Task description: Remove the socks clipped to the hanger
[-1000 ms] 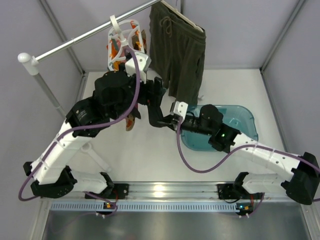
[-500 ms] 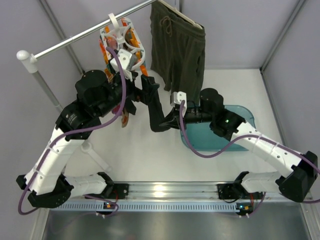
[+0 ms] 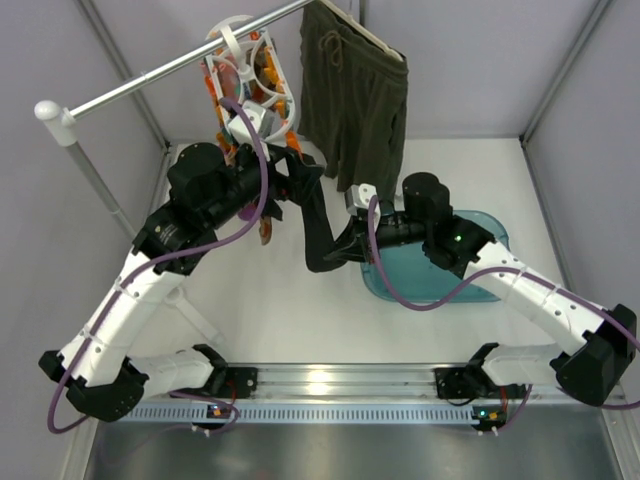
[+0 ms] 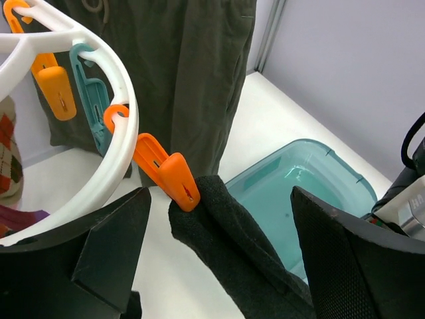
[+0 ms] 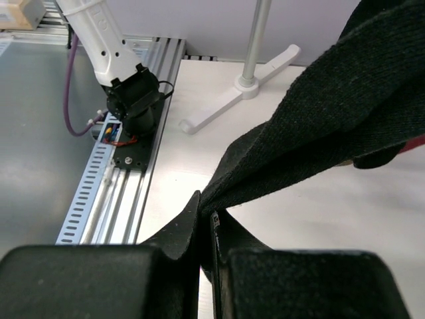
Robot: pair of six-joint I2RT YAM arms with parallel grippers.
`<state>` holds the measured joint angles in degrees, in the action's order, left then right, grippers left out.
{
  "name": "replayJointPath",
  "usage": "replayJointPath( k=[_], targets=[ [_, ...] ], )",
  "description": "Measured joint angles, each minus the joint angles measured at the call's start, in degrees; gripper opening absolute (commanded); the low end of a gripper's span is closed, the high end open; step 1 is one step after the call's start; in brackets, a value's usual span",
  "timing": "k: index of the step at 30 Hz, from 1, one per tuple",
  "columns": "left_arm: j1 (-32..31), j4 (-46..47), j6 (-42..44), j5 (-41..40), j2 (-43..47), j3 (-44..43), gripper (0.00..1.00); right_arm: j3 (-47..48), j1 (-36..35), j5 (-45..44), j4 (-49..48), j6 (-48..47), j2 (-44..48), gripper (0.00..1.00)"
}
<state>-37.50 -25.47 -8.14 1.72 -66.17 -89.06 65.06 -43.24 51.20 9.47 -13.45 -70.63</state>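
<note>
Left gripper (image 4: 219,194): jaws wide apart, one finger either side of an orange peg (image 4: 167,174) and the top edge of the black sock (image 4: 232,239) it bites. No finger touches either one.

Right gripper (image 5: 206,214): fingers pressed together on the sock's lower end. The fabric runs up and away from the pinch in a taut band.

Top view: the hanger (image 3: 243,62), a white ring, hangs from the slanted rail (image 3: 150,80) over the far-left corner of the worktop. The black sock is stretched from the ring down toward the middle of the worktop. Olive shorts (image 3: 355,100) hang just to the right, at the far edge. A teal tub (image 3: 492,240) sits right of centre, partly under the right arm. Both grippers are dark shapes from up there, and how their jaws stand is hard to read.

Only the left wrist view shows:
- The peg is clamped on the sock.
- A teal peg (image 4: 93,113) and a second orange one (image 4: 56,90) are empty on the rim.
- A diamond-pattern sock (image 4: 6,159) shows at the frame's left edge.

The right wrist view shows:
- The pinch itself.
- The rail's stand foot (image 5: 265,80), toward the near-left corner.
</note>
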Motion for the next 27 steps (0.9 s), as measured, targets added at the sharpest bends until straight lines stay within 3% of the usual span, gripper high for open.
replayJointPath(
  k=[8,14,21,27],
  targets=[
    [0.0,9.1,-1.9,-2.0,3.1,8.4,0.89,1.8,0.0,4.8,0.5,0.0,0.0,0.00],
    [0.1,12.3,-3.3,-4.6,3.4,9.6,0.98,1.9,0.0,5.6,1.0,-0.3,0.0,0.00],
    [0.3,14.6,-6.5,-6.9,4.7,12.0,0.98,1.8,0.0,5.6,1.0,-0.5,-0.2,0.00],
    [0.3,17.4,-6.7,-2.8,4.7,12.0,0.93,3.1,0.0,6.3,1.7,-1.8,-3.1,0.00]
  ],
)
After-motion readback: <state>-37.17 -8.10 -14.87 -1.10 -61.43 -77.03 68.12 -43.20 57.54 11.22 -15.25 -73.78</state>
